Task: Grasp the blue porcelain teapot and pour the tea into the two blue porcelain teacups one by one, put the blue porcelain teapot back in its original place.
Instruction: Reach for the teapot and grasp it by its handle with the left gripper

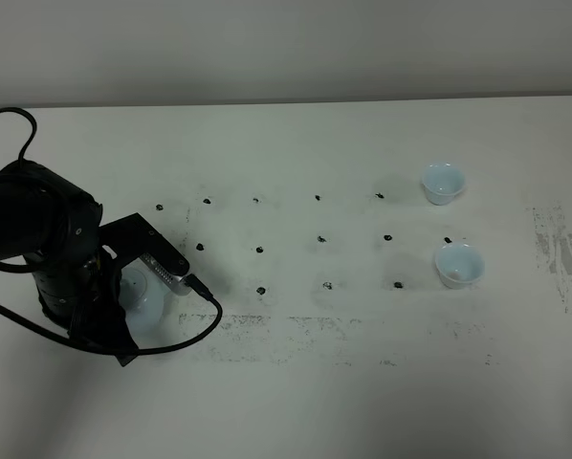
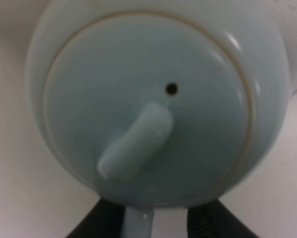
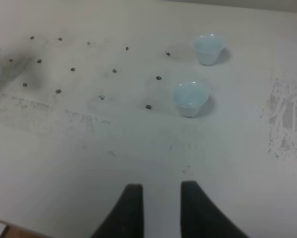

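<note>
Two blue porcelain teacups stand upright on the right side of the white table [image 1: 296, 411]. The far teacup [image 1: 444, 182] and the near teacup [image 1: 458, 265] are apart from each other and well away from the blue porcelain teapot [image 2: 267, 59] at the table's left.

My left arm [image 1: 52, 249] hangs over the pot and hides most of it from the high camera. From my left wrist the pot sits upright, its lid [image 2: 104, 89] in place, with the knob [image 2: 133, 148] and a small vent hole [image 2: 172, 89] in plain view.

My left gripper [image 2: 156, 225] straddles the loop handle [image 2: 137, 223]. One finger lies against the handle and a sliver of table shows between it and the other, so I am around the handle but not clamped on it.

My right gripper [image 3: 162, 191] hovers over bare table on the near side of the cups, its fingers a narrow gap apart and holding nothing.

Rows of black dots [image 1: 260, 251] mark the tabletop between pot and cups.
</note>
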### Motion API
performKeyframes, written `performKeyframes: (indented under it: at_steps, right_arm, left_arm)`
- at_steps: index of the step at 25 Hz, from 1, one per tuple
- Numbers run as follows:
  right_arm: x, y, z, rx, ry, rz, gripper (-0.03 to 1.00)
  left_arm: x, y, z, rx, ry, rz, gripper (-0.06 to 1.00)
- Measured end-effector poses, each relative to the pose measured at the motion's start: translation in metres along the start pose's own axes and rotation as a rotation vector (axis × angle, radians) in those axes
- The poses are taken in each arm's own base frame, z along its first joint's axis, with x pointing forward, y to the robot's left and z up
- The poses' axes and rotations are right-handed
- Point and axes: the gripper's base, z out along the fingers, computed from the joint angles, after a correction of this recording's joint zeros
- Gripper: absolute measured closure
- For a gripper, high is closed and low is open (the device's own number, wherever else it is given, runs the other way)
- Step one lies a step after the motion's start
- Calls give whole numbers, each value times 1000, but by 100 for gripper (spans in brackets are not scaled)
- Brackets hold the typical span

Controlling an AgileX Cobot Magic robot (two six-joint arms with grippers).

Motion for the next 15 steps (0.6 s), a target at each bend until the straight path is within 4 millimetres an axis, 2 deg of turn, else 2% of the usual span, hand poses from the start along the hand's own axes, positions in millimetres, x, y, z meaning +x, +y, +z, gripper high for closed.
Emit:
performKeyframes:
  at_steps: [15]
  right_arm:
    - [0,0,0,0,0,0,75]
  left_arm:
    - [1,1,0,-10,11,-33,63]
